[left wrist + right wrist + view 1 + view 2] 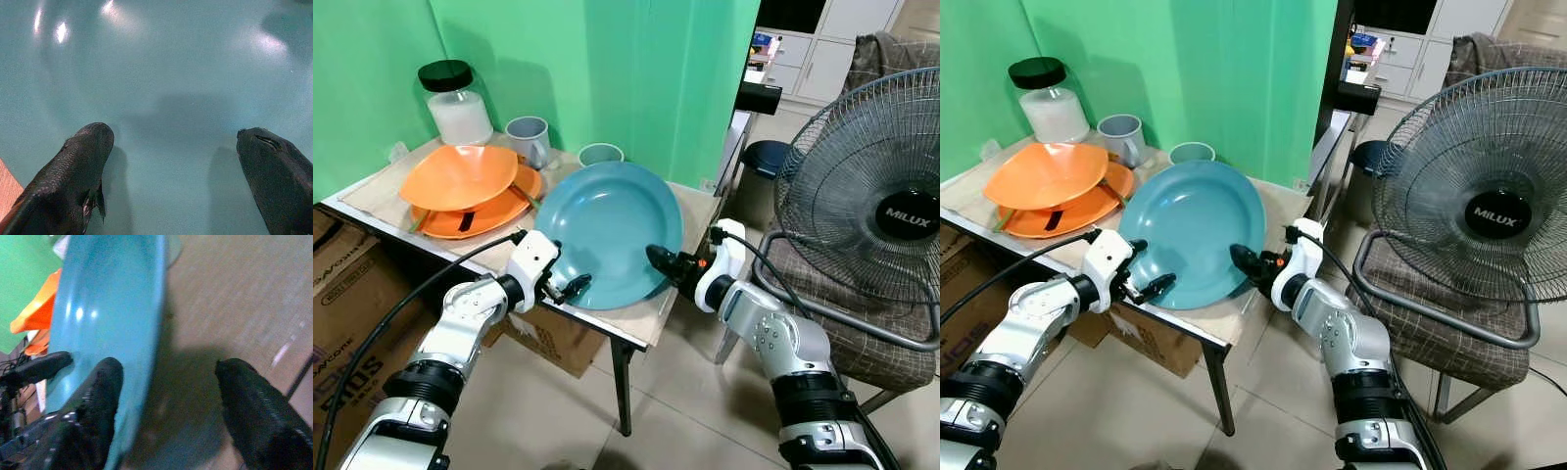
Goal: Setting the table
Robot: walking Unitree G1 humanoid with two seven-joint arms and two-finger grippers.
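Fingers [98, 396] straddle teal plate's [607, 230] rim.

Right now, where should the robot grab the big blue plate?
By its thin rim, from the right: the blue plate is tipped up off the table, so the right hand can put one finger on each face of that edge.

The teal plate [607, 230] looks glossy, smooth plastic, the tabletop [234, 308] apparently matt wood grain.
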